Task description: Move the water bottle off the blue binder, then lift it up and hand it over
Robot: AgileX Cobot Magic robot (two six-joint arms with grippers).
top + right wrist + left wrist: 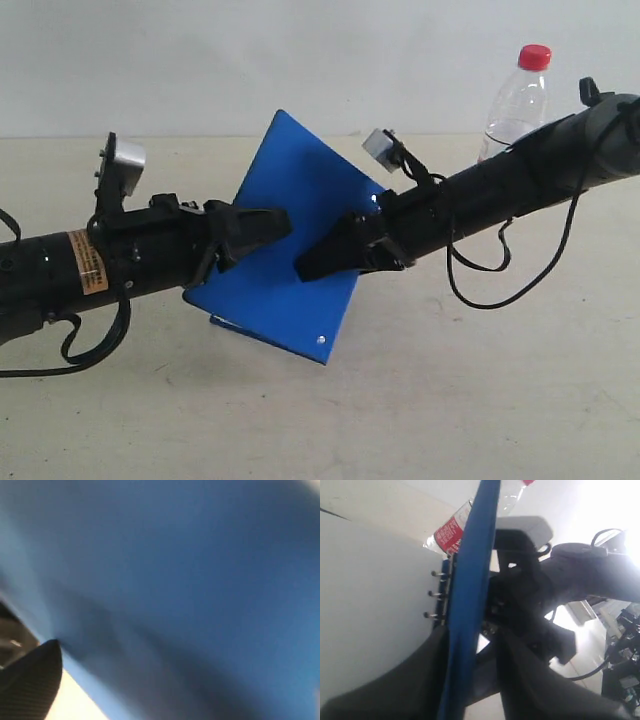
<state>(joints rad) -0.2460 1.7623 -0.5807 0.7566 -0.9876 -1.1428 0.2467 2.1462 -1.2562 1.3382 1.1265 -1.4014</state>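
The blue binder [300, 180] hangs tilted above the table between my two arms. My left gripper [278, 228] has the binder's left edge between its fingers. In the left wrist view the binder [472, 580] runs edge-on between the dark fingers [405, 680], with its metal rings [437, 594] showing. My right gripper [308, 266] lies across the binder's right side. The right wrist view is filled by blurred blue binder [200, 580], with one fingertip [30, 680] in sight, so its grip is unclear. The water bottle [515, 105] stands upright on the table behind my right arm, off the binder.
Beige table [450, 400] spreads all around, with a pale wall behind it. A loose black cable [480, 290] hangs from my right arm. The bottle's red label [451, 532] shows past the binder in the left wrist view.
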